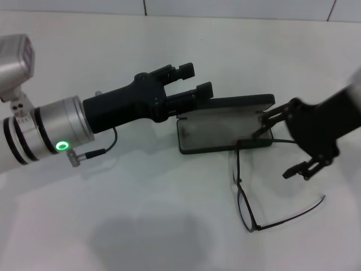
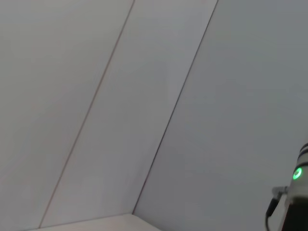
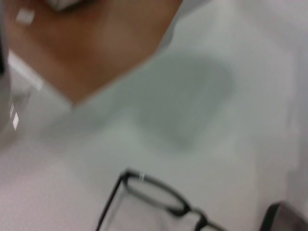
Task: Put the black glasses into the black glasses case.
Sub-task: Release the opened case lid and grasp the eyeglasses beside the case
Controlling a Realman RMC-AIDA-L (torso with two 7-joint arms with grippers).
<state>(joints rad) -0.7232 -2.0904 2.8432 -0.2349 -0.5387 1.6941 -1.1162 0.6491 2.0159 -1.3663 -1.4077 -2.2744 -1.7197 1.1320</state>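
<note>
The black glasses case [image 1: 225,135] lies open mid-table, its lid [image 1: 234,104] raised at the back and the grey lining showing. The black glasses [image 1: 243,195] lie unfolded on the table just in front of the case's right end. One temple arm runs along the case's front edge, the other points right. My left gripper [image 1: 193,80] is open at the lid's left end, its lower finger close to the lid. My right gripper [image 1: 284,144] is open beside the case's right end, fingers astride the far temple arm. The right wrist view shows the glasses [image 3: 156,195] and a case corner [image 3: 284,216].
The white table [image 1: 113,214] ends at a tiled wall [image 1: 225,8] at the back. The right wrist view shows the table's edge with brown floor [image 3: 96,43] beyond. The left wrist view shows only wall panels [image 2: 144,96] and an arm with a green light [image 2: 297,174].
</note>
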